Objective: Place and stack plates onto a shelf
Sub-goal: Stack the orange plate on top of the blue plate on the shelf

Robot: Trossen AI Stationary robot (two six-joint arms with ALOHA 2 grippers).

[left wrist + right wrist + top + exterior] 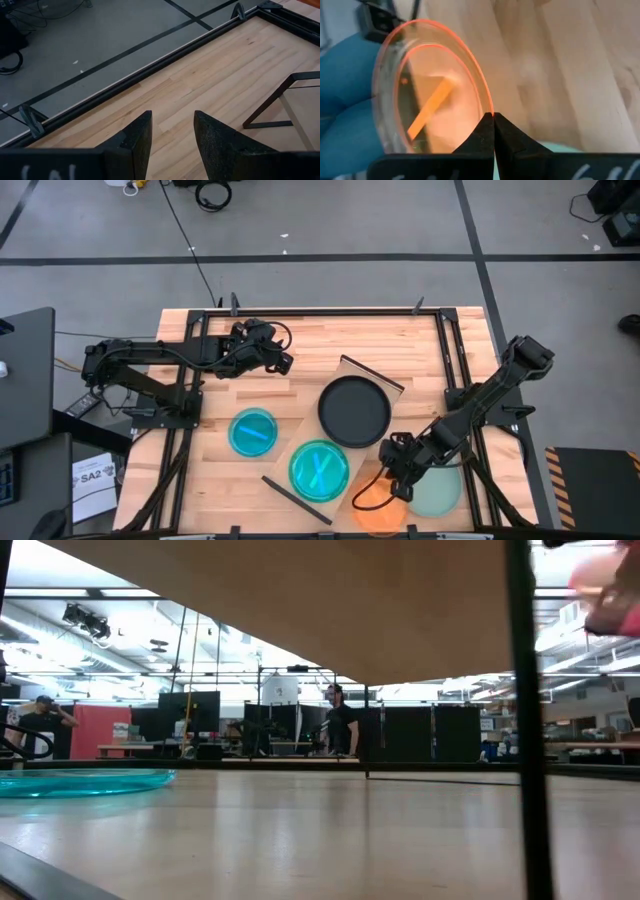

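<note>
A small translucent orange plate [374, 506] hangs near the table's front edge with my right gripper [399, 478] shut on it. A pale mint-green plate [440, 492] lies on the table just right of it. The shelf [300, 442] runs slantwise across the table's middle. It carries a black plate [354, 412] and a teal plate [319, 470]. A blue plate [253, 432] lies flat on the table to the shelf's left. My left gripper [283, 362] waits open over the far left of the table, nothing between its fingers [140, 137]. My right gripper pinches the orange plate's rim [489, 111] between its two fingertips, at the edge nearest the mint-green plate. The fingers slant down from above, from the table's right. The plate hangs tilted below them, and the low view shows it [605, 585] lifted clear of the table.
The shelf stands on thin dark legs [526, 740], its underside spanning the low view. One leg frame [272, 107] shows ahead of my left gripper. Dark rails [320, 310] edge the table. People stand in the room beyond.
</note>
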